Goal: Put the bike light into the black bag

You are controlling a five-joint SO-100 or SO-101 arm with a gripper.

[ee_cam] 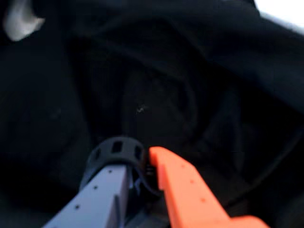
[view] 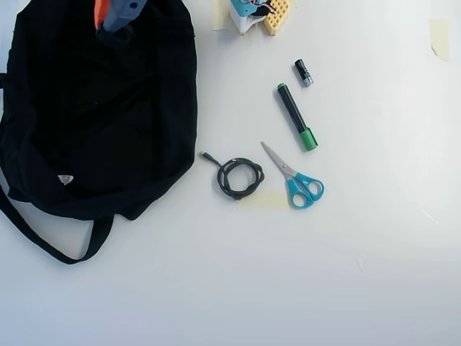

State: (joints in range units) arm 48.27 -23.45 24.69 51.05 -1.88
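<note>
The black bag [view: 101, 108] lies at the left of the white table in the overhead view, with its white triangular label [view: 65, 179] and its long strap [view: 43, 245]. Its dark folds [ee_cam: 156, 85] fill the wrist view. My gripper [ee_cam: 137, 159] has a grey finger [ee_cam: 107, 190] and an orange finger [ee_cam: 180, 185]. It is shut on the bike light [ee_cam: 116, 147], whose round perforated strap loop sticks out at the grey fingertip. The gripper [view: 108, 14] hangs over the bag's top part in the overhead view, where the light is too small to make out.
To the right of the bag lie a coiled black cable [view: 240, 178], blue-handled scissors [view: 295, 176], a green marker [view: 295, 117] and a small battery [view: 303, 73]. A yellow and blue part [view: 259, 14] stands at the top edge.
</note>
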